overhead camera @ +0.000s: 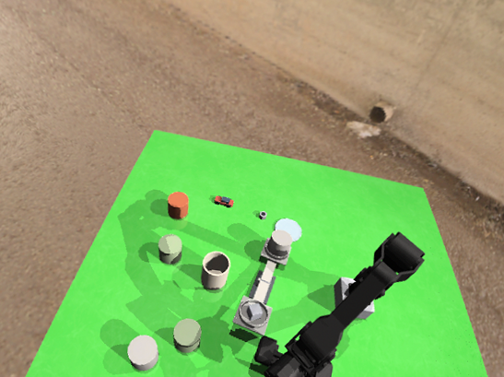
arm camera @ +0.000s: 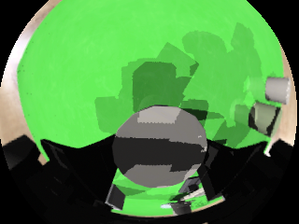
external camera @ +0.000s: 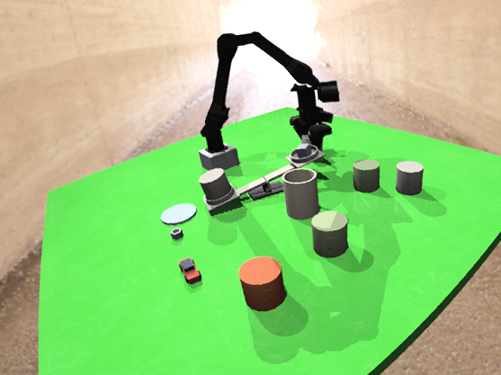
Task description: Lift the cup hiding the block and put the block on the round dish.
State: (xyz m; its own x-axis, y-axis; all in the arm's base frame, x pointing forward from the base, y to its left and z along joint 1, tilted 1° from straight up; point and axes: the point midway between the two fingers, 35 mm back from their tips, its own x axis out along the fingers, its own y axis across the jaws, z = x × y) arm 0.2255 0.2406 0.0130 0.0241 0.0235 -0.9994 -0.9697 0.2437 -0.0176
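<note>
The jaws are clenched on a grey cup [arm camera: 160,146], which fills the lower middle of the wrist view, held mouth-down over the green worktop [overhead camera: 364,364]. In the exterior view the cup [external camera: 319,133] hangs low in the upper right of the frame, just right of the balance's raised end and close above the worktop. From the top view the arm [overhead camera: 352,300] runs from its base at middle right down to the lower middle of the frame, and the wrist hides the cup there.

The balance [overhead camera: 264,284] lies in the middle of the top view. Its near pan [overhead camera: 252,315] is uncovered and carries a small grey block [overhead camera: 254,310]; in the exterior view the block [external camera: 303,151] sits on the higher end of the beam. The other cup [overhead camera: 280,242] stands upside down on the far pan, the lower end in the exterior view [external camera: 216,184].

The pale round dish [overhead camera: 291,227] lies just beyond that cup at upper middle of the top view; in the exterior view the dish [external camera: 177,213] is left of it and carries nothing.

Elsewhere on the worktop stand an open grey tube [overhead camera: 215,270], an orange cylinder [overhead camera: 177,204], two greenish cylinders [overhead camera: 170,248] [overhead camera: 186,334], a pale cylinder [overhead camera: 142,352], a small red toy car [overhead camera: 223,201] and a nut [overhead camera: 262,214].
</note>
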